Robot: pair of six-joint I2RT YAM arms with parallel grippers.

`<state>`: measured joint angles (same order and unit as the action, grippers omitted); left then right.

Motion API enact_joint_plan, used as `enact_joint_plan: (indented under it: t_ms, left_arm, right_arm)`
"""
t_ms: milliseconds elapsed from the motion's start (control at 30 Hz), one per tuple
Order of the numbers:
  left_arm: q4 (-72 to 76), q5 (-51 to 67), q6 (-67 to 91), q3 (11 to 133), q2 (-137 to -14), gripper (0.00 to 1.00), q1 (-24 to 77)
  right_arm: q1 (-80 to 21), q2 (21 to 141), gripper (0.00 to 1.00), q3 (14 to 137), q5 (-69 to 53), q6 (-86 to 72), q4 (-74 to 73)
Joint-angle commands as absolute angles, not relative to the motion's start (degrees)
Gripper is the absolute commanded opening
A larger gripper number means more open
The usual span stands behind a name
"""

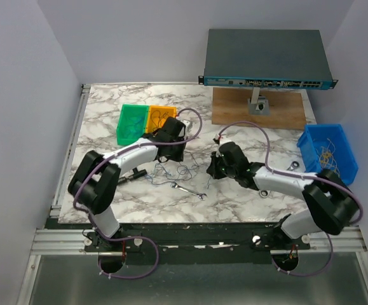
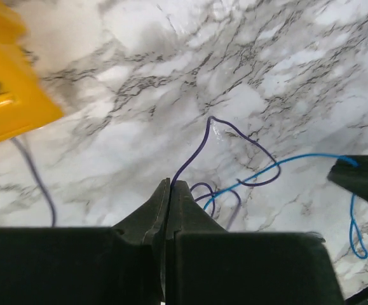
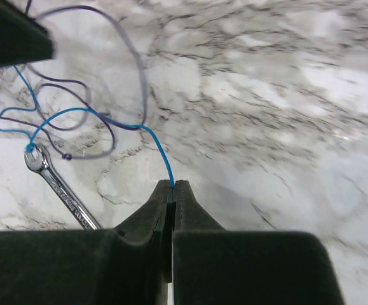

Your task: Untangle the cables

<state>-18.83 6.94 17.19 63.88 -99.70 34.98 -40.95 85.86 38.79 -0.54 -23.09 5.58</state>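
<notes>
A loose tangle of thin cables [image 1: 171, 170] lies on the marble table between my two grippers. My left gripper [image 1: 174, 151] is shut on the end of a dark purple wire [image 2: 234, 133], pinched at its tips [image 2: 170, 183]. A blue wire [image 2: 298, 159] crosses that purple wire's loops. My right gripper [image 1: 214, 166] is shut on the end of the blue wire [image 3: 158, 149], which arcs left from its tips [image 3: 173, 184] to the dark purple wire loops [image 3: 101, 130]. No yellow wire shows in the tangle.
A silver wrench [image 1: 190, 190] lies by the tangle, also in the right wrist view [image 3: 60, 187]. Green bin [image 1: 131, 122] and orange bin [image 1: 158, 117] stand behind the left gripper. A blue bin [image 1: 328, 151], a second wrench [image 1: 293, 166] and a network switch [image 1: 266, 58] are to the right.
</notes>
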Motion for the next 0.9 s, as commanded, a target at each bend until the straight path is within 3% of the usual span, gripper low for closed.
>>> enact_joint_plan:
  t_ms: [0,300,533,867]
  left_arm:
    - [-15.7,0.4,20.4,62.1,-87.1,0.0,33.3]
    - [-17.6,-0.1,28.0,65.2,-74.3,0.0,21.1]
    - [-20.3,2.8,28.8,70.6,-70.8,0.0,13.6]
    - [-30.5,3.6,26.1,93.1,-75.5,0.0,13.3]
  right_arm:
    - [-41.1,74.7,0.01,34.6,16.9,-29.3,2.3]
    - [-37.9,64.1,0.01,35.5,40.4,-47.7,-19.3]
    - [-35.4,54.6,0.01,31.4,42.3,-53.5,-22.4]
    - [-35.4,53.5,0.01,34.2,43.8,-51.0,-25.0]
